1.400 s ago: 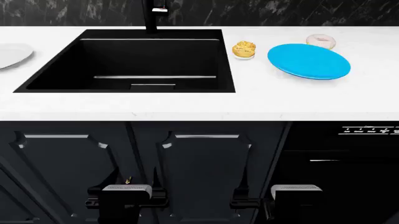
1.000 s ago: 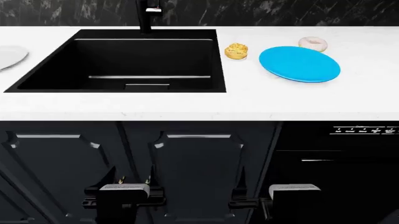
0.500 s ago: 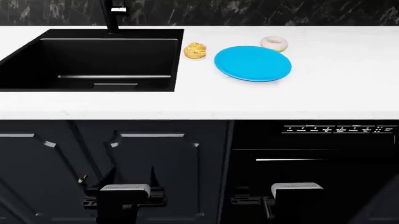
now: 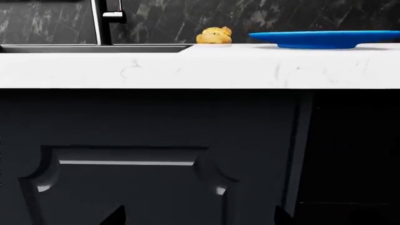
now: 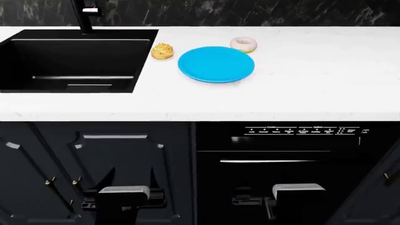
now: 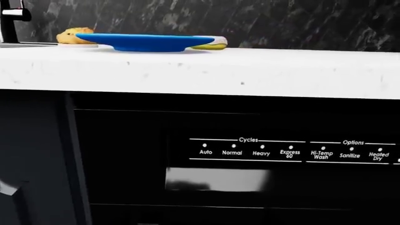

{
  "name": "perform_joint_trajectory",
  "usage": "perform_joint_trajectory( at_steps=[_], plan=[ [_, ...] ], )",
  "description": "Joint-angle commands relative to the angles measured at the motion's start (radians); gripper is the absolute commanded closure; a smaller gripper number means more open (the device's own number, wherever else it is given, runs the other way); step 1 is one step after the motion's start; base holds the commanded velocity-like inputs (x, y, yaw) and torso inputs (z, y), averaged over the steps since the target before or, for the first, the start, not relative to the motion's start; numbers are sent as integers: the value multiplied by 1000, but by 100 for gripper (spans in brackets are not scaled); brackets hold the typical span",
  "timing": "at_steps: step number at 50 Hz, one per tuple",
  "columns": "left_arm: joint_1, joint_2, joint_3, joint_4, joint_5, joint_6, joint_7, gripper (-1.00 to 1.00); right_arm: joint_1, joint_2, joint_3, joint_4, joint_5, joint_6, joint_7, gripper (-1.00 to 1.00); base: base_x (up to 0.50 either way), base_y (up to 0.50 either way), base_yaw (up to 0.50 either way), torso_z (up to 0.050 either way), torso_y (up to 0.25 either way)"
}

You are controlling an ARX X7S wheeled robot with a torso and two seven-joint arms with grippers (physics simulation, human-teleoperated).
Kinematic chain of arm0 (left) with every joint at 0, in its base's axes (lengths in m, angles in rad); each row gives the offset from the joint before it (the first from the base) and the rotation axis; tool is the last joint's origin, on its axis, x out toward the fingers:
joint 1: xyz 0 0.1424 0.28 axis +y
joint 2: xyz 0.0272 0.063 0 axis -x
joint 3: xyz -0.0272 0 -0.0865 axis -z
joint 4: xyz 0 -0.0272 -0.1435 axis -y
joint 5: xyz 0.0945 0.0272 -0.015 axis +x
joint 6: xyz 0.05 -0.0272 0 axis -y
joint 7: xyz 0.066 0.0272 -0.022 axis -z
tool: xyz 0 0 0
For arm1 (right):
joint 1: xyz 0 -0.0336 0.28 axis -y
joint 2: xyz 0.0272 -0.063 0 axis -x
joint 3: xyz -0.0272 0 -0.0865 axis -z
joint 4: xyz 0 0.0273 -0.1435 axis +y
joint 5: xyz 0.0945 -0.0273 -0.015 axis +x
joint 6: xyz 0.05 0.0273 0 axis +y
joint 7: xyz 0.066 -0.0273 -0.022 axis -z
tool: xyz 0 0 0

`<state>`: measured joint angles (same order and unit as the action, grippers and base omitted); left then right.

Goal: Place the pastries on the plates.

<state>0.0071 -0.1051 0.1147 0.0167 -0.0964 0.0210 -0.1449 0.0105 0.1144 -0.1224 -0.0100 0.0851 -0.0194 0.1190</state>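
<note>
The view has slid right: the blue plate (image 5: 216, 64) now sits centred, the white plate is gone from sight. The bun (image 5: 162, 51) and doughnut (image 5: 244, 44) lie beside the blue plate, not on it. The left gripper (image 5: 123, 202) and right gripper (image 5: 298, 199) hang low, and I cannot tell their opening; reaching seems possible now.

Blue plate (image 5: 216, 64), golden-yellow bun (image 5: 162, 51), pinkish-white doughnut (image 5: 244, 44). White faintly veined counter (image 5: 312, 79), black sink (image 5: 69, 61), dark marbled backsplash (image 5: 250, 11), black cabinets (image 5: 93, 164).

Both arms held low, tools idle.

In the head view the left tool (image 5: 124, 199) is seen at the lower left of the frame and the right tool (image 5: 298, 197) at the lower right, level with each other; nothing is gripped, and jaw state cannot be judged.
</note>
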Motion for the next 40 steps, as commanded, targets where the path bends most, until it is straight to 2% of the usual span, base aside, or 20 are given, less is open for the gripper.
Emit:
perform_joint_trajectory(
  at_steps=[1,40],
  plan=[
    [-2,-14,15,4,-8,17,-8,-100,-1,6,-7,-9,8,0,23,-100,0,0,0,48,0],
    [5,-55,49,43,-31,0,-29,-100,1,35,-22,-73,50,53,70,-100,0,0,0,50,0]
  ],
)
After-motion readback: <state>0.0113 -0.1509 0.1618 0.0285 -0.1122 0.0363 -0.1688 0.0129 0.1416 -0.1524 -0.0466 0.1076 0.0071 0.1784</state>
